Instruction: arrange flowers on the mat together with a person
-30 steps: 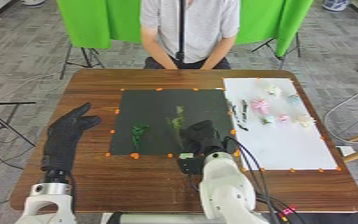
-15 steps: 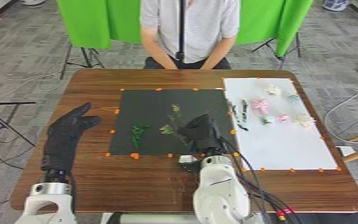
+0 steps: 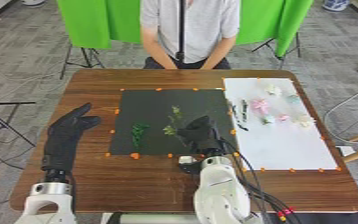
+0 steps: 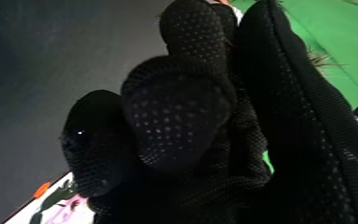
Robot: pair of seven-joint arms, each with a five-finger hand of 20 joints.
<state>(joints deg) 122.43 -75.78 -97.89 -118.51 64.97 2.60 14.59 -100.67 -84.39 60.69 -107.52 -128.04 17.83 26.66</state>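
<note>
Mat [image 3: 147, 104]: dark, on the brown table [image 3: 95, 177], left of the white sheet [image 3: 286, 150]; orange tabs [image 3: 135, 156] are set along its edges.
Pale green sprig [image 3: 175, 119]: over the middle of the mat, its tip toward the far edge, its lower leaves against the right hand; whether it touches the mat, I cannot tell.
Right hand [image 3: 199, 133]: over the mat, in from the near right corner, fingers curled and pressed close, pinching the pale green sprig; the grip point on the stem is hidden behind the glove.
Left hand [image 3: 63, 132]: at the table's left edge, fingers straight, thumb spread away from them, holding nothing.
Dark green sprig [image 3: 139, 134]: on the mat, nearer its left edge and toward its near edge, apart from both hands.
Dark slender sprigs [image 3: 244, 111]: on the sheet, along its left edge.
Pink flower [image 3: 260, 105]: on the sheet's far half, among white, cream and pale blue blooms [image 3: 272, 90] bunched toward the far right corner.
</note>
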